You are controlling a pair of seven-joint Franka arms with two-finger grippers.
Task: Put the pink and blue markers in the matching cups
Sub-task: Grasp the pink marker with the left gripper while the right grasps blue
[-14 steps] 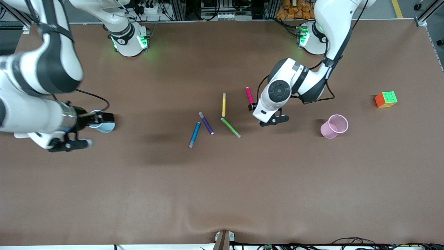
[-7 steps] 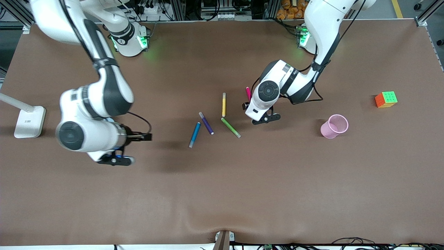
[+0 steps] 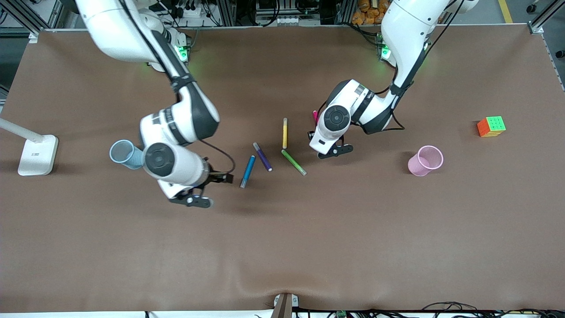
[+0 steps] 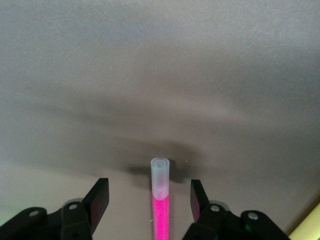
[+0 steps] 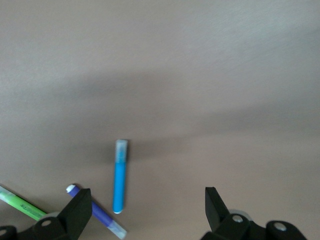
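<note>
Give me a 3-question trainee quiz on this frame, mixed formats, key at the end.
1. True or false: the left tool has its fingers open on either side of the pink marker, not yet closed on it.
2. Multiple choice: which marker lies closest to the right tool on the table? A) yellow marker B) blue marker C) green marker
3. Fill in: the pink cup stands upright toward the ____ arm's end of the table, while the blue cup is at the other end.

Key: 1 true; 2 B; 3 left.
</note>
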